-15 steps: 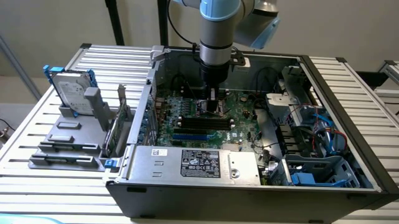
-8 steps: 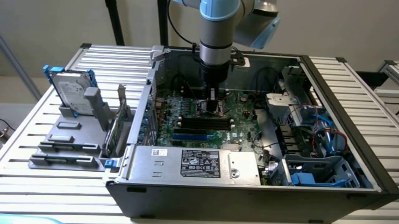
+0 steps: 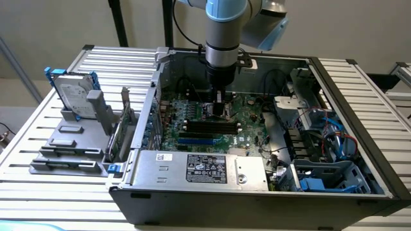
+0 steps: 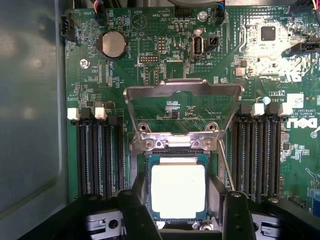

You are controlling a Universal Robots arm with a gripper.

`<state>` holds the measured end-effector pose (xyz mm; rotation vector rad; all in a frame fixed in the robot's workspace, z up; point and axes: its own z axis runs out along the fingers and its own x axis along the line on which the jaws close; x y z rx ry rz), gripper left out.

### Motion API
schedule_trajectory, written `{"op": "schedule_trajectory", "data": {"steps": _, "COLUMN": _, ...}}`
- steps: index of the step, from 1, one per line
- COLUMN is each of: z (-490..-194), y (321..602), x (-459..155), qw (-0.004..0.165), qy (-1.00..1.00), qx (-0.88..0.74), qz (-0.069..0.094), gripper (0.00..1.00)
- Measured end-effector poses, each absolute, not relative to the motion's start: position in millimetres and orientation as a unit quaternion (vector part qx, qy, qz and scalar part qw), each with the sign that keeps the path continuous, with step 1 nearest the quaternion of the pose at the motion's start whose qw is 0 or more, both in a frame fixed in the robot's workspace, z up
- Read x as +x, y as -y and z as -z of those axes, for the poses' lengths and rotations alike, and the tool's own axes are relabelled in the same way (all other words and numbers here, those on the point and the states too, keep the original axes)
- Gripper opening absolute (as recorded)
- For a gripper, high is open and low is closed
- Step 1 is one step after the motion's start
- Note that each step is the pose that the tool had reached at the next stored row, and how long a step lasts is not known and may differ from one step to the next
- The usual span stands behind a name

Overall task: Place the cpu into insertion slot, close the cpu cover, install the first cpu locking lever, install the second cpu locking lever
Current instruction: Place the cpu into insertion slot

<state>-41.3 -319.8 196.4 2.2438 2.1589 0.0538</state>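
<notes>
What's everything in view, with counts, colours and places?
computer case: one, dark grey, open, on the table
table: one, silver slats, under the case
motherboard: one, green, inside the case
cpu: one, silvery top, lying in the insertion slot
insertion slot: one, black, mid-board
cpu cover: one, silvery, raised open beside the slot
memory slots: two banks, black, flanking the slot
power supply: one, silver, case's near edge in the exterior view
hard drive: one, silver, standing in a grey rack, the exterior view's left
gripper: one, black, open, fingers either side of the cpu
</notes>
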Motion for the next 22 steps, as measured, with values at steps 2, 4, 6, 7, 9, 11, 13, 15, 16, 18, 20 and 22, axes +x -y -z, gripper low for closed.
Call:
{"op": "schedule_trajectory", "data": {"steps": 2, "z": -197, "y": 320, "x": -41, "qw": 0.014, "qy": -0.693, "qx": 0.720, "qz": -0.017, "gripper": 0.62}}
{"op": "schedule_trajectory", "data": {"steps": 4, "z": -197, "y": 320, "x": -41, "qw": 0.014, "qy": -0.693, "qx": 0.720, "qz": -0.017, "gripper": 0.62}}
{"op": "schedule_trajectory", "data": {"steps": 6, "z": -198, "y": 320, "x": -41, "qw": 0.013, "qy": -0.693, "qx": 0.720, "qz": -0.017, "gripper": 0.62}}
{"op": "schedule_trajectory", "data": {"steps": 7, "z": -200, "y": 320, "x": -41, "qw": 0.013, "qy": -0.693, "qx": 0.721, "qz": -0.016, "gripper": 0.62}}
{"op": "schedule_trajectory", "data": {"steps": 9, "z": -206, "y": 320, "x": -41, "qw": 0.012, "qy": -0.693, "qx": 0.721, "qz": -0.016, "gripper": 0.62}}
{"op": "schedule_trajectory", "data": {"steps": 11, "z": -213, "y": 320, "x": -41, "qw": 0.012, "qy": -0.693, "qx": 0.721, "qz": -0.015, "gripper": 0.62}}
{"op": "schedule_trajectory", "data": {"steps": 13, "z": -218, "y": 320, "x": -42, "qw": 0.011, "qy": -0.693, "qx": 0.721, "qz": -0.015, "gripper": 0.62}}
{"op": "schedule_trajectory", "data": {"steps": 15, "z": -223, "y": 320, "x": -43, "qw": 0.011, "qy": -0.693, "qx": 0.720, "qz": -0.014, "gripper": 0.60}}
{"op": "schedule_trajectory", "data": {"steps": 16, "z": -224, "y": 320, "x": -44, "qw": 0.011, "qy": -0.693, "qx": 0.721, "qz": -0.014, "gripper": 0.54}}
{"op": "schedule_trajectory", "data": {"steps": 18, "z": -227, "y": 320, "x": -49, "qw": 0.011, "qy": -0.693, "qx": 0.721, "qz": -0.014, "gripper": 0.47}}
{"op": "schedule_trajectory", "data": {"steps": 20, "z": -228, "y": 320, "x": -55, "qw": 0.011, "qy": -0.693, "qx": 0.721, "qz": -0.014, "gripper": 0.36}}
{"op": "schedule_trajectory", "data": {"steps": 22, "z": -229, "y": 320, "x": -63, "qw": 0.011, "qy": -0.693, "qx": 0.721, "qz": -0.014, "gripper": 0.30}}
